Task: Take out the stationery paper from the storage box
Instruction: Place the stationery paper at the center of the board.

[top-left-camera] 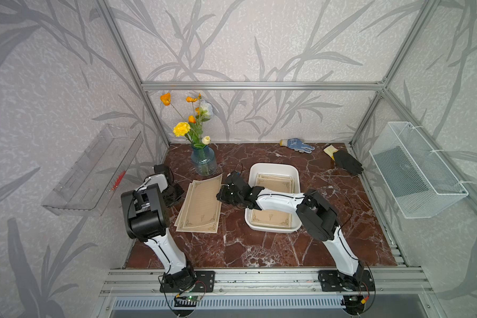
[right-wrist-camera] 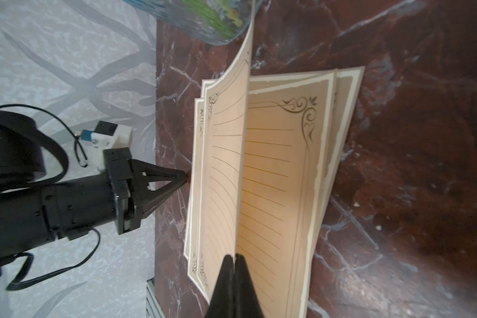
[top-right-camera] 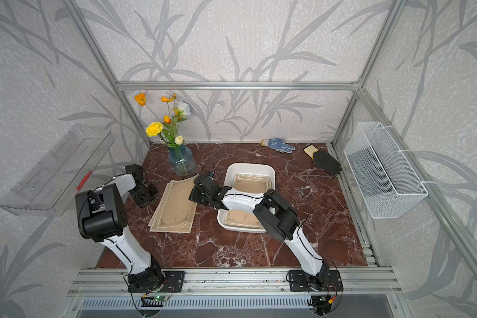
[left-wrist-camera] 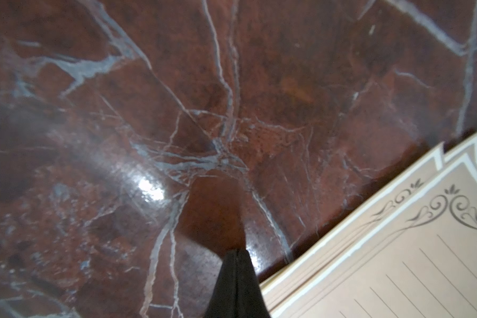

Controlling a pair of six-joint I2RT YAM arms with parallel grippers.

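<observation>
**No legible writing in any view**

No word, number or brand name can be read anywhere. The stationery paper (right-wrist-camera: 276, 170) carries only printed ruled lines, a border and scrolled corner ornaments. Both top views also show a small motif near one short edge of the sheets, too small to make out. The blue-and-white glove (top-left-camera: 298, 144) at the back of the table (top-left-camera: 259, 247) bears darker marks, too blurred to read.

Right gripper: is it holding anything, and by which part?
Yes: the right gripper is shut on one sheet of stationery paper, pinched at its long edge nearest the storage box.
</observation>
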